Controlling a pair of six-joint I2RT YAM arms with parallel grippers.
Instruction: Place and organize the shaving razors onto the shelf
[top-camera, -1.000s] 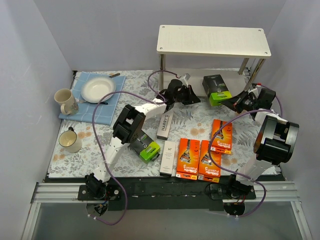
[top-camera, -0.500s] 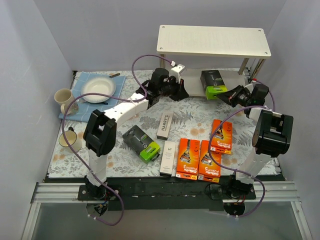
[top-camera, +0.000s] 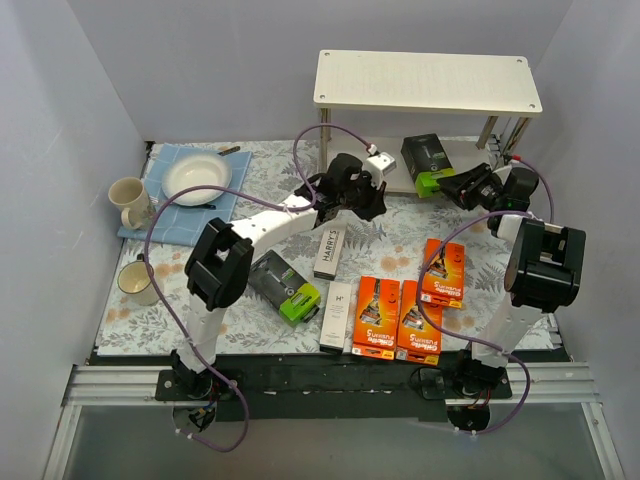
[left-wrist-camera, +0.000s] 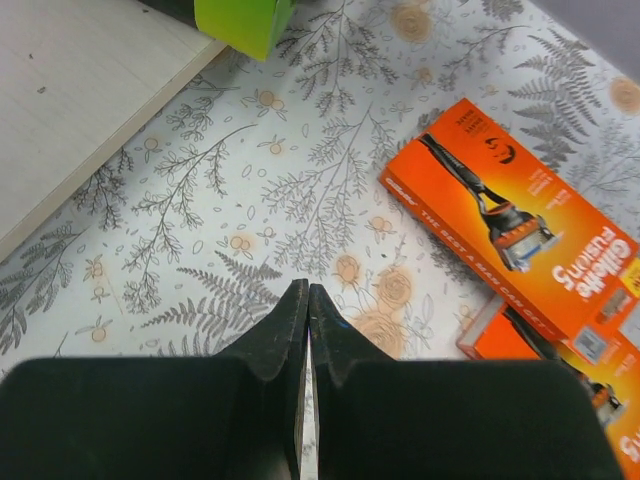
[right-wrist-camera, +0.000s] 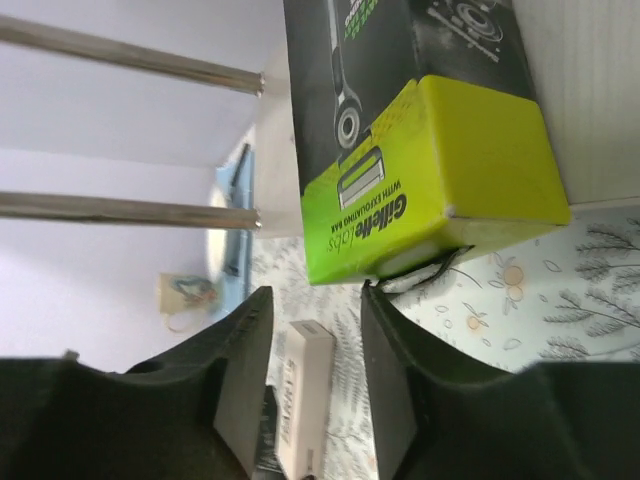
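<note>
A black razor box with a lime-green end (top-camera: 425, 162) lies on the lower board (top-camera: 392, 178) of the pale wooden shelf (top-camera: 426, 82). My right gripper (top-camera: 453, 187) is open just off the lime end (right-wrist-camera: 440, 170), with nothing between its fingers (right-wrist-camera: 240, 350). My left gripper (top-camera: 372, 203) is shut and empty over the floral cloth in front of the shelf (left-wrist-camera: 70, 100). On the table lie three orange boxes (top-camera: 377, 317) (top-camera: 420, 320) (top-camera: 442, 272), a second black and lime box (top-camera: 285, 288), a grey Harry's box (top-camera: 329, 250) and a white one (top-camera: 337, 315).
A white plate (top-camera: 197, 180) sits on a blue cloth (top-camera: 175, 215) at the far left, with two mugs (top-camera: 130, 200) (top-camera: 141, 283) beside it. Thin metal shelf legs (right-wrist-camera: 130, 60) stand near my right gripper. Grey walls enclose the table.
My right gripper pushed the black and lime box further onto the lower shelf board and now stands open off its end. My left arm rose and turned in front of the shelf.
</note>
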